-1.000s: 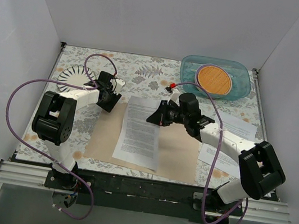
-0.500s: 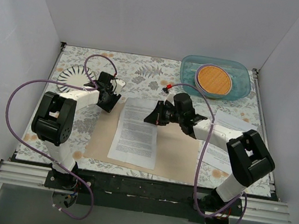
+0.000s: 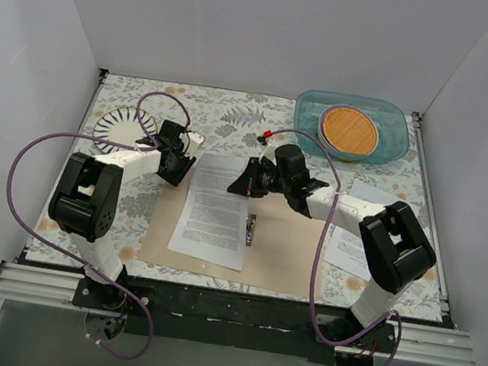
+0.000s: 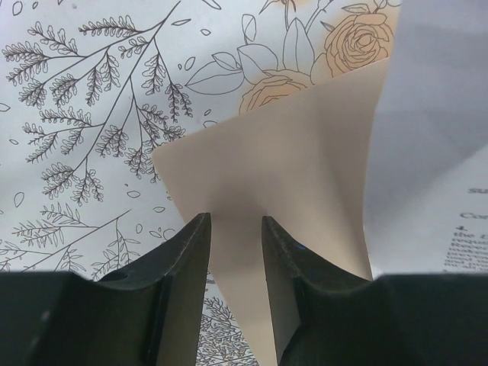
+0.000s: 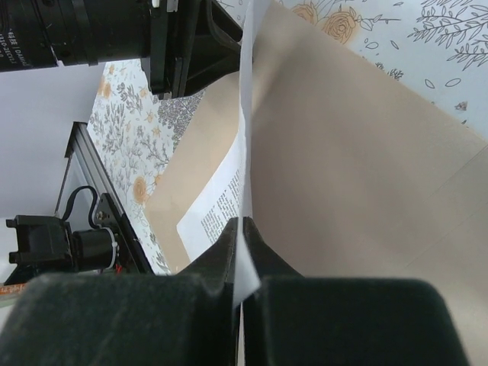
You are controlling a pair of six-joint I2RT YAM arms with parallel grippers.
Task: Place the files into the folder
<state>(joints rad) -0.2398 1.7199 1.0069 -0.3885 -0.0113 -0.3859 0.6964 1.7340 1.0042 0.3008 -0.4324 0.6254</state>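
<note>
White walls (image 3: 252,17) enclose a floral-patterned worktop (image 3: 237,112), where a tan folder (image 3: 285,245) lies open near the front edge, its small metal clip (image 3: 249,230) showing at the spine.

A printed sheet (image 3: 213,211) rests across the folder's left cover, with its far right corner pinched in the right pincer (image 3: 242,183). From the right wrist, the pincer's (image 5: 240,229) fingers are pressed together on the sheet's white edge, which runs up the frame nearly edge-on. Only a few lines of print (image 5: 217,202) can be made out there, beside the bare tan cover (image 5: 343,152).

The left pincer (image 3: 177,165) sits at the folder's far left corner. In the left wrist view its (image 4: 234,225) dark fingers stand partly spread, and the cover's corner (image 4: 290,168), flat on the worktop, lies beyond their tips. Whether either finger touches the card cannot be told. The sheet (image 4: 435,152) fills that view's right side, blurred and cut off.

More loose sheets (image 3: 345,250) lie to the right of the folder, partly hidden beneath the right arm. At the back right stands a teal container (image 3: 302,118) holding an orange disc (image 3: 349,130). A striped plate (image 3: 121,124) at the back left is half covered by the left arm and its purple cable.
</note>
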